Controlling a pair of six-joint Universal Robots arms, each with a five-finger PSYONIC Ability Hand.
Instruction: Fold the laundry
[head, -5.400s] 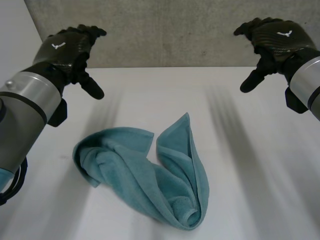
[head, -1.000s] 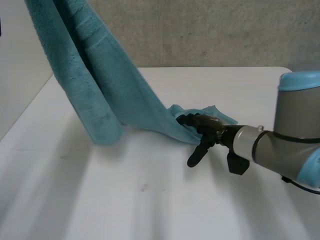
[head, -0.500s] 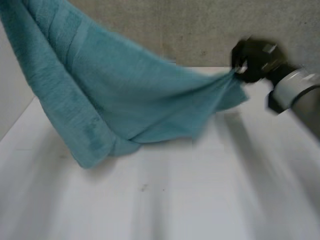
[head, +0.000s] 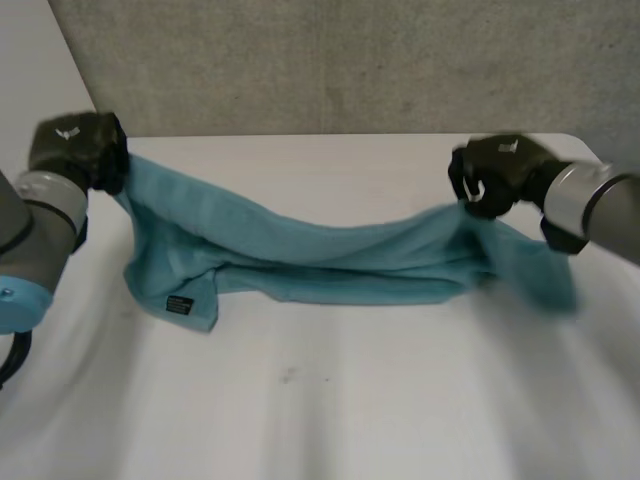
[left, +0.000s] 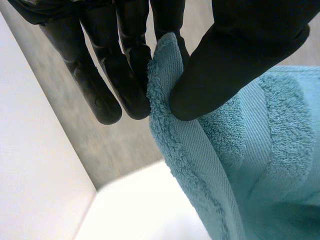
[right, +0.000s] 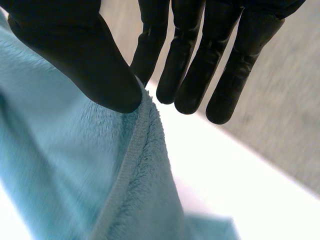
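The left hand (head: 78, 148) and right hand (head: 495, 172) each pinch a towel (head: 320, 255) edge; between them it sags, apparently onto the tabletop (head: 350, 400).

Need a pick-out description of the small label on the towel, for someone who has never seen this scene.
On the white table, a teal towel is stretched between the left robot hand and the right robot hand, each pinching an end. Follow the cloth down from the left robot hand to its lowest corner, where the label sits. It is a small dark rectangle, the only patch on the towel that is not teal.
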